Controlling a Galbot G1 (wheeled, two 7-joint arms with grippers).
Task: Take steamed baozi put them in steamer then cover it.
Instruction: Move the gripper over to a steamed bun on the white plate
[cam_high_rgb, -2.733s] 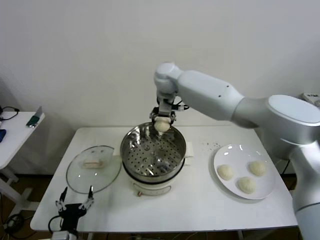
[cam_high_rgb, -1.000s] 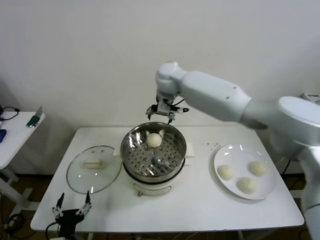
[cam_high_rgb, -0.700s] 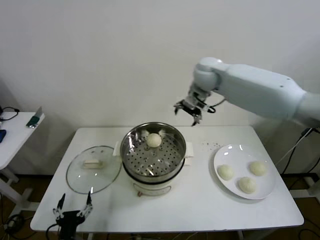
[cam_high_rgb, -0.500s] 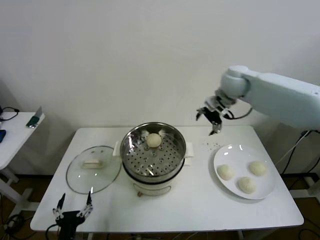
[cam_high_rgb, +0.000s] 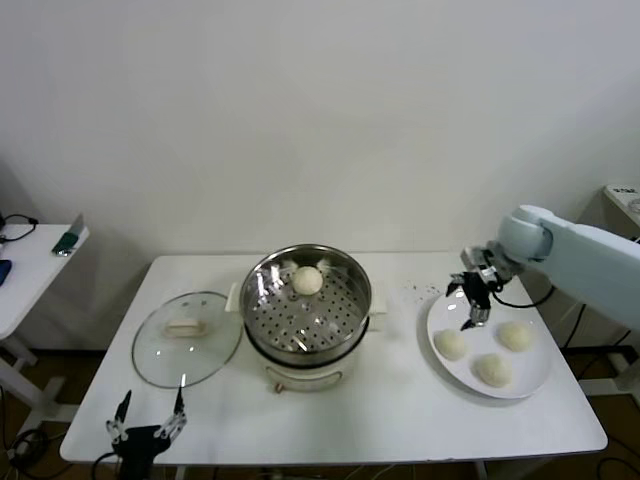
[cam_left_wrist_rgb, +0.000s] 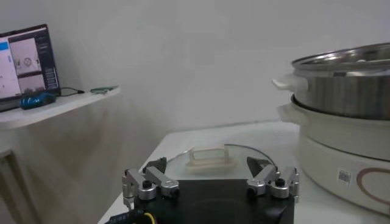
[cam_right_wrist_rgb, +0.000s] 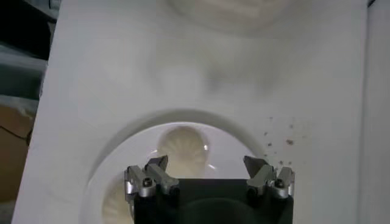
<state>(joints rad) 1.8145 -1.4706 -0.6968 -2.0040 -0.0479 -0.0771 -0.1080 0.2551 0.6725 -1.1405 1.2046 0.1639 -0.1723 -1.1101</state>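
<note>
Head view shows the right claw (cam_high_rgb: 474, 300) spread wide and empty, hanging over the far edge of the white plate (cam_high_rgb: 536, 371). Just below and slightly outward of its tips sits the nearest bun (cam_high_rgb: 450, 345); two more buns (cam_high_rgb: 515, 335) (cam_high_rgb: 492, 369) lie beyond it on the same plate, close together but apart. From the right wrist, the nearest bun (cam_right_wrist_rgb: 182, 144) shows directly ahead between the spread tips.

Across the table (cam_high_rgb: 400, 410) from the claw stands the steamer (cam_high_rgb: 306, 310), with one bun (cam_high_rgb: 307, 280) resting on its perforated floor toward the back wall. Farther on lies the glass lid (cam_high_rgb: 187, 337), flat on the table, handle up.

These buns look soft, light and smooth-skinned, so a hard squeeze would likely dent or tear them. A gentle pinch across the widest part, coming straight down, seems the safest hold.

The left claw (cam_high_rgb: 146, 426) waits spread and empty at the table's front edge, near the lid.
</note>
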